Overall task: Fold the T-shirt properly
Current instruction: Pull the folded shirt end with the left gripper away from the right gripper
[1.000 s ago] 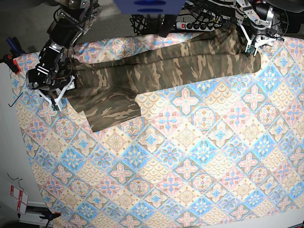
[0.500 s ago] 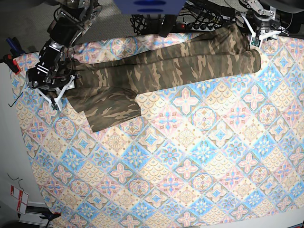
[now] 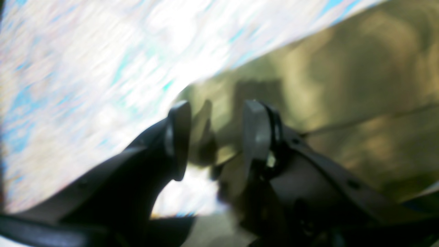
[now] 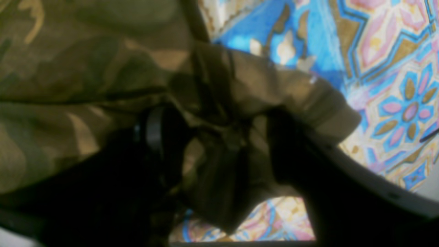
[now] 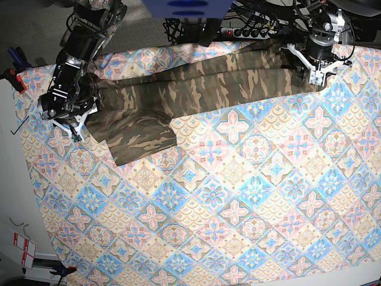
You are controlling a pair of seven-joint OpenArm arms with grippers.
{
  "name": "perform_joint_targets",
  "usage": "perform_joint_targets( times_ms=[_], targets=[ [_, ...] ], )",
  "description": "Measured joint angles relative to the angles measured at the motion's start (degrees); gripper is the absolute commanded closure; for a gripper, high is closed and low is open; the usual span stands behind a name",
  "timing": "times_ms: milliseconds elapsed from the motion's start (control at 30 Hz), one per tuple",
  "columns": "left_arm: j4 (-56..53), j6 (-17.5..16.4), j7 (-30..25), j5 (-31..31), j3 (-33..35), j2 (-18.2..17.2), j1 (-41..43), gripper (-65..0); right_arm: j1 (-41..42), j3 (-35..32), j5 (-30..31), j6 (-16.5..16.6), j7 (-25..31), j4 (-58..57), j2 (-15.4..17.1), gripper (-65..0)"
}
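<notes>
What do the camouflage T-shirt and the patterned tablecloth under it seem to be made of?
The T-shirt looks like soft, matte woven or knit cloth: it creases and bunches in folds.
The tablecloth looks like thin printed fabric or coated cloth lying flat; the views leave its finish open.

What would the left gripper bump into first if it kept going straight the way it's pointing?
Most likely the T-shirt. In the wrist view, camouflage cloth fills the space just past the left gripper, whose jaws stand apart. The picture is blurred, so how near the cloth lies is unclear.
</notes>
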Motion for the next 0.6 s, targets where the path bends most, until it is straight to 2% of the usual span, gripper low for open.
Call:
perform_joint_targets(
  times_ms=[33, 133, 233, 300, 400, 500, 600],
  targets=[
    [0.1, 0.4, 2.3, -2.2, 0.0, 0.0, 0.3, -28.5, 0.0, 0.0, 0.0, 0.0, -0.2, 0.0, 0.0, -40.2],
    [2.2, 0.4, 13.6, -8.1, -0.1, 0.0, 1.2, -35.9, -0.2, 0.0, -0.1, -0.2, 0.1, 0.0, 0.0, -40.3],
    [5.7, 0.5, 24.5, -18.6, 0.3, -0.8, 2.1, -41.9, -1.0, -0.1, 0.8, -0.6, 2.3, 0.0, 0.4, -40.4],
    [5.7, 0.4, 31.4, -27.2, 2.7, -4.3, 2.4, -41.9, -1.1, -0.1, 1.2, -0.6, 2.5, 0.0, 0.5, -40.4],
    [5.7, 0.7, 41.0, -37.9, 4.3, -11.6, 1.9, -41.9, -1.1, -0.1, 1.1, -0.6, 2.2, 0.0, 0.5, -40.4],
    [5.7, 0.8, 44.2, -48.1, 2.0, -15.7, 2.2, -41.9, -1.7, -0.1, 1.0, -0.6, 2.3, 0.2, 0.5, -40.4],
    [5.7, 0.8, 44.3, -53.0, -0.3, -17.7, 3.7, -41.9, -2.6, -0.1, 1.9, -0.7, 4.1, 0.7, 0.7, -40.4]
  ],
)
